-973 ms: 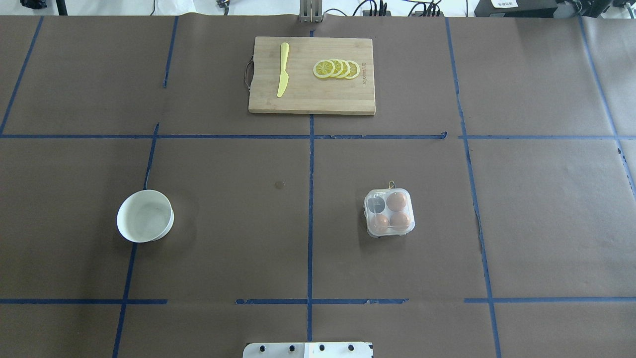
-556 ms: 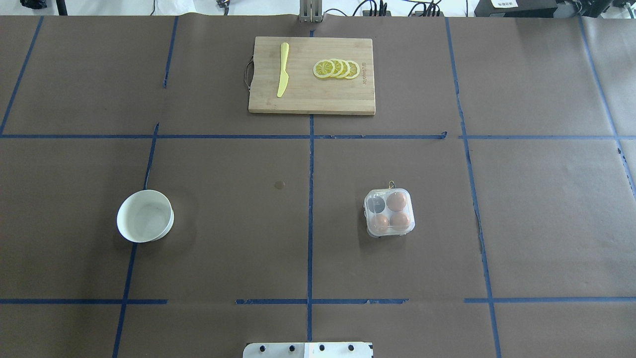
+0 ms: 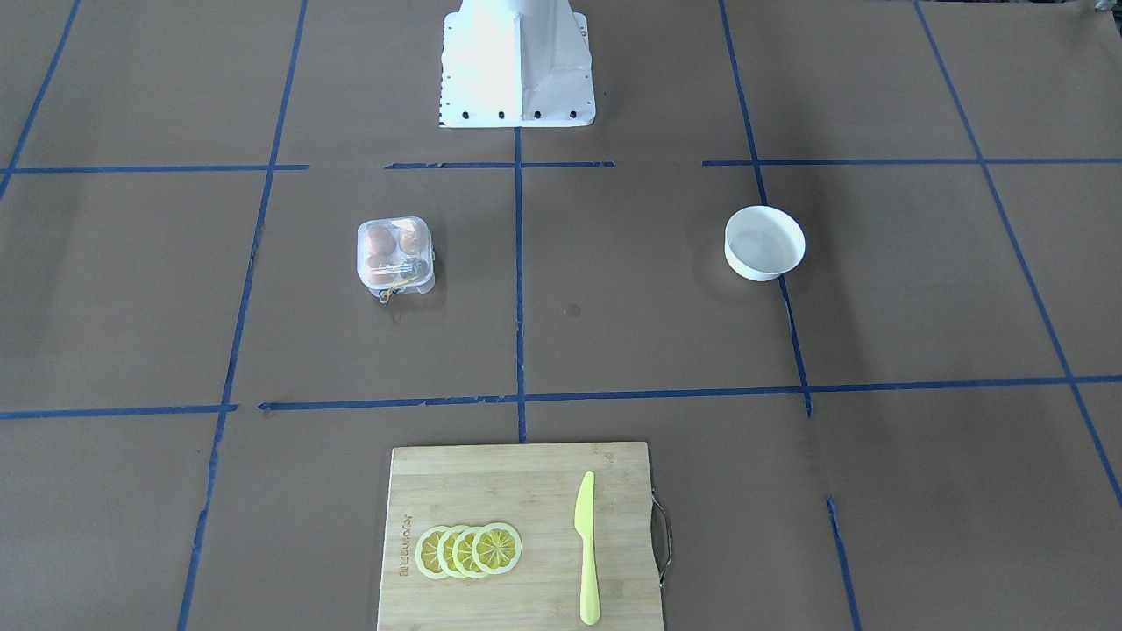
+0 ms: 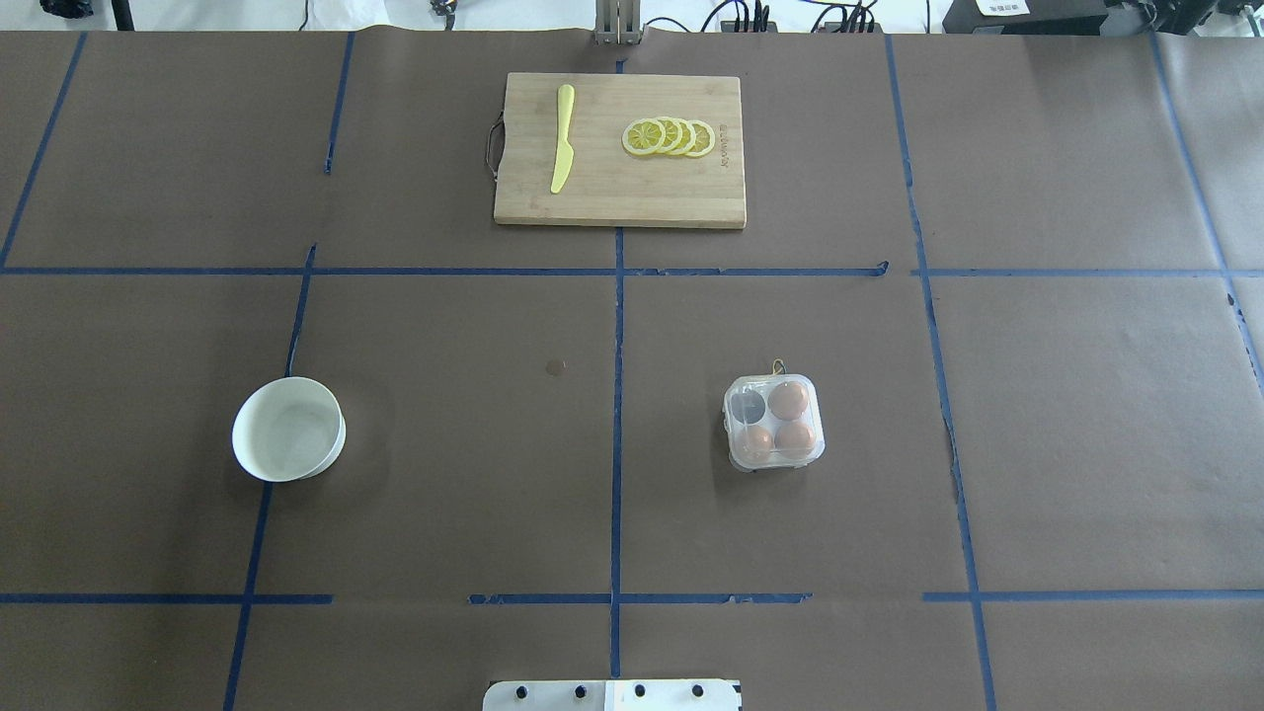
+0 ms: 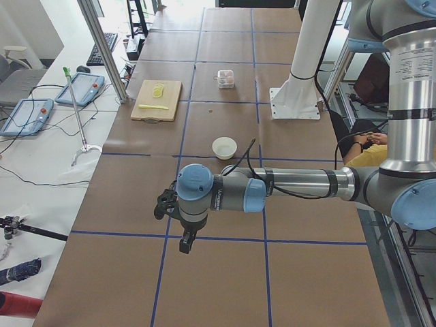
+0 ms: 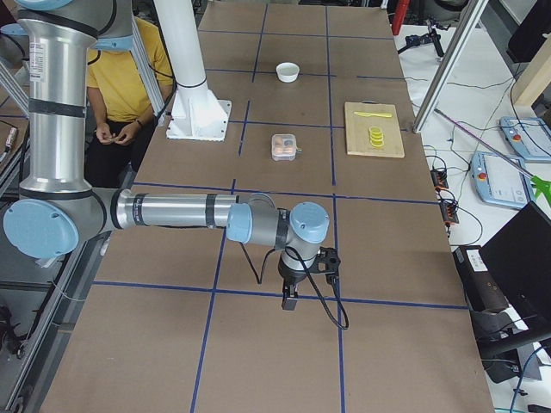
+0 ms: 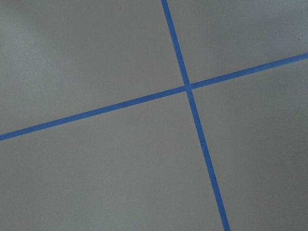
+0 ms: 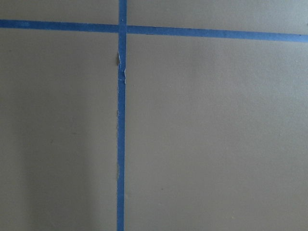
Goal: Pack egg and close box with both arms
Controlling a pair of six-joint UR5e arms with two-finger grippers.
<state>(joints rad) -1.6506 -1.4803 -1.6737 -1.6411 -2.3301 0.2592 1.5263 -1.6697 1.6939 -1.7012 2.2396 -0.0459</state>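
The box, centre right, looked shut over three eggs, so only a latch check seemed left; the left arm and right arm hung away, jaws' width untellable.

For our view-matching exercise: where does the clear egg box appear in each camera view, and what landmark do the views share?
Front-facing: egg box left of centre.
Overhead: right of centre.
Exterior left: far, top centre.
Exterior right: upper centre.
Wrist views: not in either.
Shared landmark: the wooden cutting board, in all four exterior views.
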